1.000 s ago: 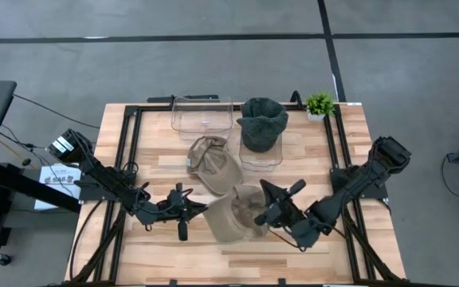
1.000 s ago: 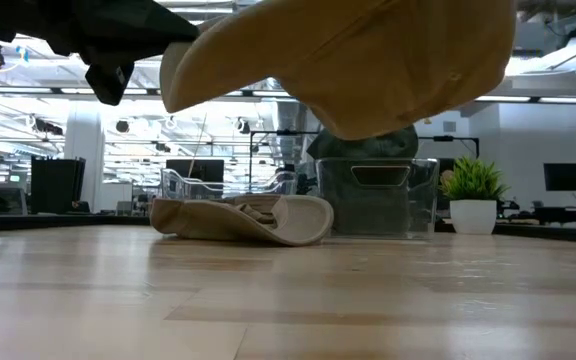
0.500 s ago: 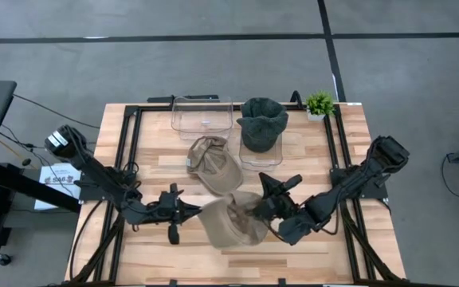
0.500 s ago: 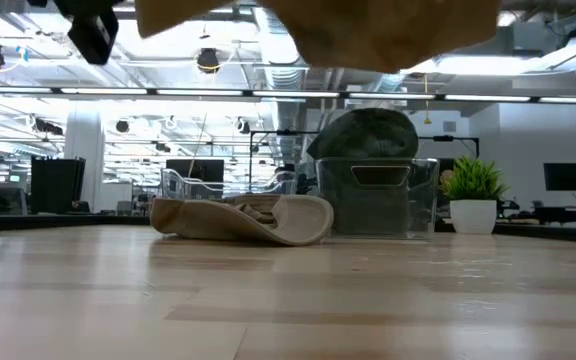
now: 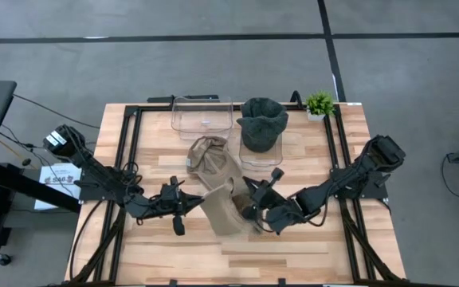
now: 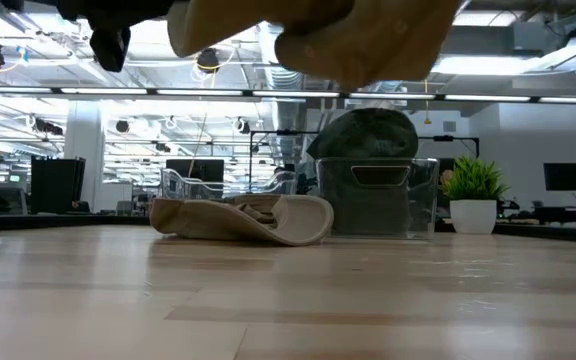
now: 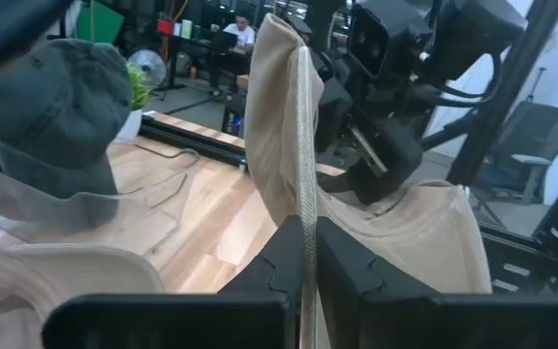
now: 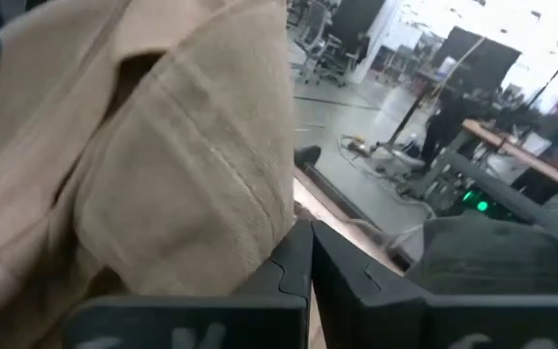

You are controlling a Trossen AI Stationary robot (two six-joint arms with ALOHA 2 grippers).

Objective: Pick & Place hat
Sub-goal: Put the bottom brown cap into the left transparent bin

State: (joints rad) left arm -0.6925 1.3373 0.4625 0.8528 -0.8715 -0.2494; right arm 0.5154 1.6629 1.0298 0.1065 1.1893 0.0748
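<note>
Low in the centre of the overhead frame, your left arm holds one tan hat [image 5: 225,209], raised off the wooden table [image 5: 309,243]. Your left gripper [image 5: 188,205], reaching in from the left, has its fingers pinched shut on the hat's edge; its wrist camera shows the fabric rim clamped between the two dark fingers [image 7: 284,262]. Your right gripper [image 5: 251,210], coming in from the right, is shut and empty against the hat's other side, cloth bunched just above its fingers [image 8: 294,267] in its wrist camera. In the level view the tan hat [image 6: 313,40] hangs at the top of the frame, clear of the tabletop.

Just above it in the overhead frame, a second tan hat [image 5: 211,159] lies on the table, partly overlapped by the raised one. Farther up, a clear bin [image 5: 261,153] holds a dark green hat [image 5: 262,121]; another clear bin [image 5: 202,118] stands to its left. A small potted plant [image 5: 319,104] sits at the table's upper right corner.
</note>
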